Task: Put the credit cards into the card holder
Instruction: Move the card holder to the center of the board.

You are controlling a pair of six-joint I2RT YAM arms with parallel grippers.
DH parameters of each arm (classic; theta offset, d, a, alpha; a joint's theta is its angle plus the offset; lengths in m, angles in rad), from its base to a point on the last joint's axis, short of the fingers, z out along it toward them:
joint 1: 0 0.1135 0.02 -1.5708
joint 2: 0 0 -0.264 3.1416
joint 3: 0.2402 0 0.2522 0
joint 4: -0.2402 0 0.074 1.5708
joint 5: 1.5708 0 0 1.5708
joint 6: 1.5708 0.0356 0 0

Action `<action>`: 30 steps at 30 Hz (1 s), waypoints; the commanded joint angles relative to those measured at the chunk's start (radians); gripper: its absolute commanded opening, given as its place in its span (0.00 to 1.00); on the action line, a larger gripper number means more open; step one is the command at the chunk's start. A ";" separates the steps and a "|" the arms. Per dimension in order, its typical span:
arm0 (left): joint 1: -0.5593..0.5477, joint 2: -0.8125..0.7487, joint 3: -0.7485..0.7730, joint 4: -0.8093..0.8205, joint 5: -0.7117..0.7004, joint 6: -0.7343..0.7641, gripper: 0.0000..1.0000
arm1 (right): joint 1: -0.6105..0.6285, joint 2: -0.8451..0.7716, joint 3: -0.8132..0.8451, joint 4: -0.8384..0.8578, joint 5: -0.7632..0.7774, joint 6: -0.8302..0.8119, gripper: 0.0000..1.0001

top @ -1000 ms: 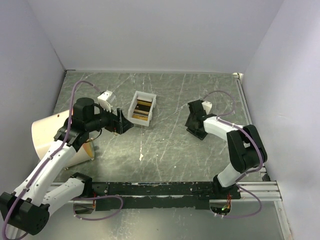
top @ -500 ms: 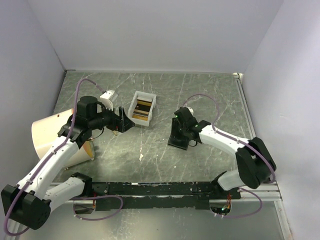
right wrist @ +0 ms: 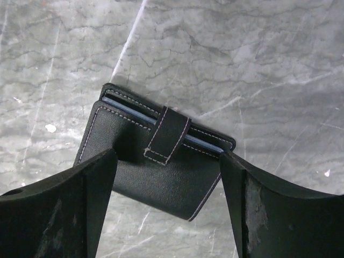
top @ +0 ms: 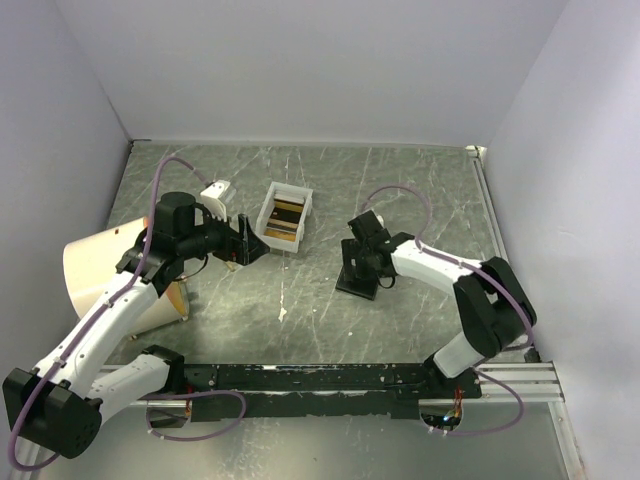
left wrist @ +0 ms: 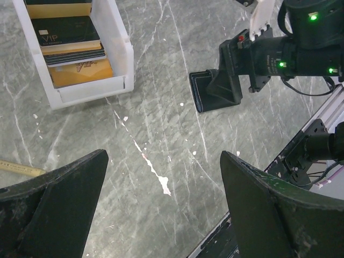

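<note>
Black stitched-leather card holder [right wrist: 134,172] lies under the right tool [right wrist: 167,161] — jaws apart along its length; left tool [left wrist: 164,158] also apart.

Credit cards [left wrist: 72,51], seemingly stacked, in box [left wrist: 121,49]; card holder [right wrist: 161,174] on table [top: 330,310] to its right.

Card holder [right wrist: 161,183] matt black stitched leather; table [right wrist: 242,64] smooth grey marble-look.
</note>
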 commanded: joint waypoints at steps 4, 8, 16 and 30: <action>-0.007 -0.004 -0.003 0.000 -0.005 0.025 0.97 | -0.004 0.047 0.031 0.023 -0.133 -0.055 0.76; -0.007 0.001 0.000 -0.007 -0.021 0.023 0.97 | 0.001 0.000 -0.026 0.049 -0.254 -0.017 0.75; -0.007 -0.004 -0.004 -0.002 -0.016 0.023 0.97 | 0.038 -0.087 -0.118 0.084 -0.498 0.084 0.67; -0.007 -0.010 -0.006 -0.009 -0.032 0.022 0.97 | 0.059 -0.107 -0.007 -0.046 -0.149 -0.005 0.58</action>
